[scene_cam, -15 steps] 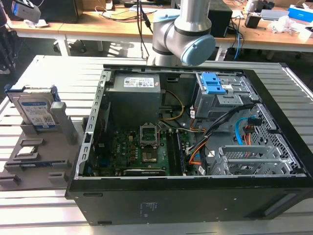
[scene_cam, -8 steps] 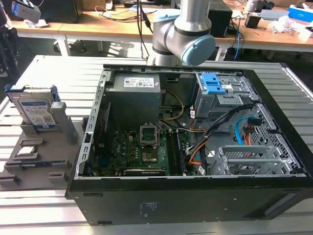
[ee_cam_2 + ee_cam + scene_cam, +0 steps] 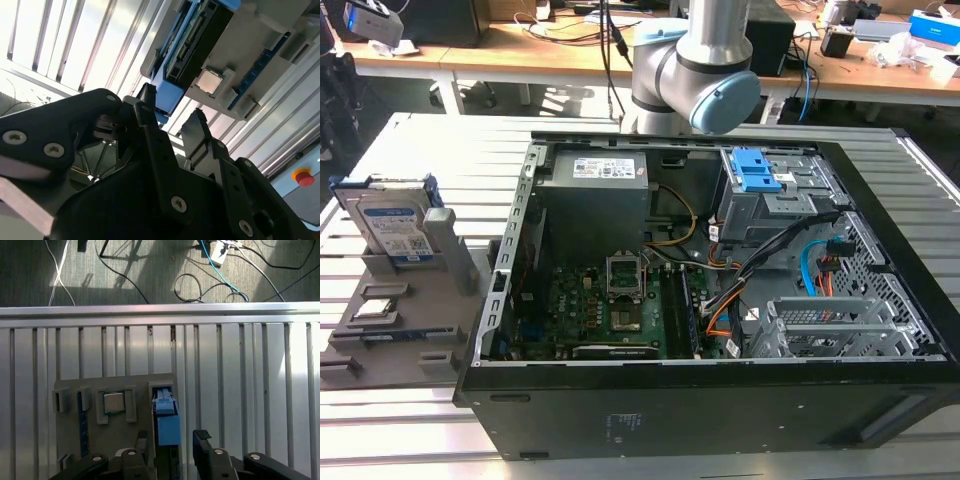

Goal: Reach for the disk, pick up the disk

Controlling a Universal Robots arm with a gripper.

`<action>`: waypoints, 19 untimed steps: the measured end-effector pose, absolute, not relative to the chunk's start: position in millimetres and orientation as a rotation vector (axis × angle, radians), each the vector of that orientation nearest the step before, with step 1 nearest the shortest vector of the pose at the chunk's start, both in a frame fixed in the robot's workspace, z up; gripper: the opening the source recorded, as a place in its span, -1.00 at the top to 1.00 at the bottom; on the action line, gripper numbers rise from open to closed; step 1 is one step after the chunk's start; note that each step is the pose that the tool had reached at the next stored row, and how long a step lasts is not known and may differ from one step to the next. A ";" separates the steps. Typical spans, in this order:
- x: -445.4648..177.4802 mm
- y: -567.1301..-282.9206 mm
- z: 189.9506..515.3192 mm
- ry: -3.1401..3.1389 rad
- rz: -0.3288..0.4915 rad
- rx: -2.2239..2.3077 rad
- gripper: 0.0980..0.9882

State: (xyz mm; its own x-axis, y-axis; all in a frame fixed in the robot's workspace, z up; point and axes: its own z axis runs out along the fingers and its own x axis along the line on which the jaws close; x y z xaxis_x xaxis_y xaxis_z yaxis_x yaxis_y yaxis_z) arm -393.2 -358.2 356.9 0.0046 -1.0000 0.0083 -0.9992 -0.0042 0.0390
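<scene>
The arm (image 3: 695, 60) is a shiny silver tube with fat grey joints and a round light-blue cap (image 3: 725, 100). Its gripper (image 3: 172, 105) is black, with small silver screws (image 3: 178, 202).

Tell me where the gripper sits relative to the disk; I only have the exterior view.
Observer: In the first wrist view the gripper lines up with the disk, one finger to each side of its blue frame.
Operator: Are the fingers touching it?
Observer: No contact shows. The jaws are open, and a gap is visible between each fingertip and the frame.
</scene>
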 end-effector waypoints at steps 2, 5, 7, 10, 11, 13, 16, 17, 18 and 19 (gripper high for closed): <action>-393.2 -358.3 355.7 -2.152 -0.033 2.241 0.14; -393.1 -358.3 350.5 -2.111 -0.029 2.277 0.14; -393.0 -358.2 346.7 -2.110 -0.028 2.277 0.14; -392.6 -358.1 339.5 -2.110 -0.028 2.276 0.14; -392.5 -358.2 337.9 -2.110 -0.028 2.276 0.14; -392.0 -358.2 333.0 -2.110 -0.028 2.276 0.14; -391.3 -358.2 327.2 -2.110 -0.028 2.276 0.14; -391.0 -358.2 324.9 -2.110 -0.028 2.276 0.14; -390.7 -358.2 321.6 -2.110 -0.028 2.276 0.14; -390.4 -358.2 318.9 -2.110 -0.028 2.276 0.14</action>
